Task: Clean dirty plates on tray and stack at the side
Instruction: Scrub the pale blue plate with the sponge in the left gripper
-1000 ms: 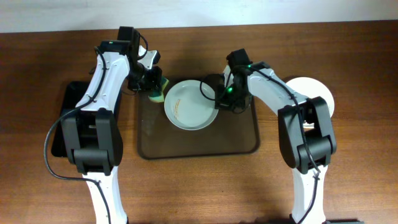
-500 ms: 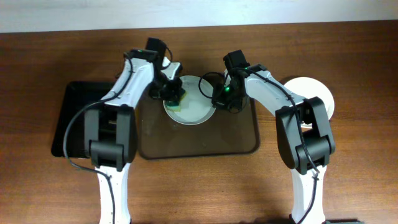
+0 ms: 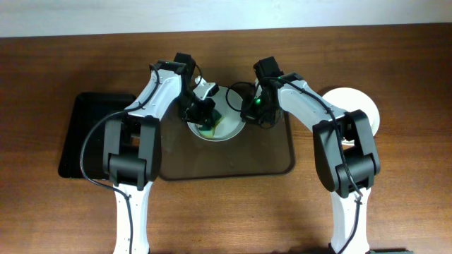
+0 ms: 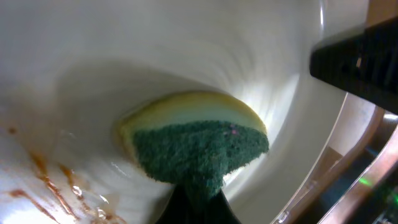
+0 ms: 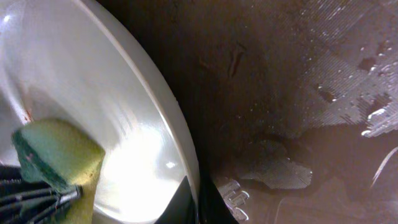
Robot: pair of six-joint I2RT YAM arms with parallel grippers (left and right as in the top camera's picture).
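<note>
A white plate (image 3: 227, 127) stands tilted on the dark brown tray (image 3: 268, 152), at the tray's far middle. My right gripper (image 3: 248, 111) is shut on the plate's right rim; the rim (image 5: 177, 134) shows pinched between its jaws. My left gripper (image 3: 206, 113) is shut on a yellow and green sponge (image 3: 212, 124), pressed against the plate's inner face. In the left wrist view the sponge (image 4: 199, 146) lies on the white plate (image 4: 124, 56), with brownish streaks (image 4: 43, 174) at lower left. A stack of white plates (image 3: 360, 106) rests on the table to the right of the tray.
A smaller glossy black tray (image 3: 88, 134) lies on the table to the left. The brown tray's surface (image 5: 298, 93) is wet, with drops and smears. The wooden table (image 3: 233, 212) stretches in front of the tray.
My left gripper has moved right with the sponge, from the plate's left edge onto its inner face. The plate has tipped up steeper in the right gripper's hold.
</note>
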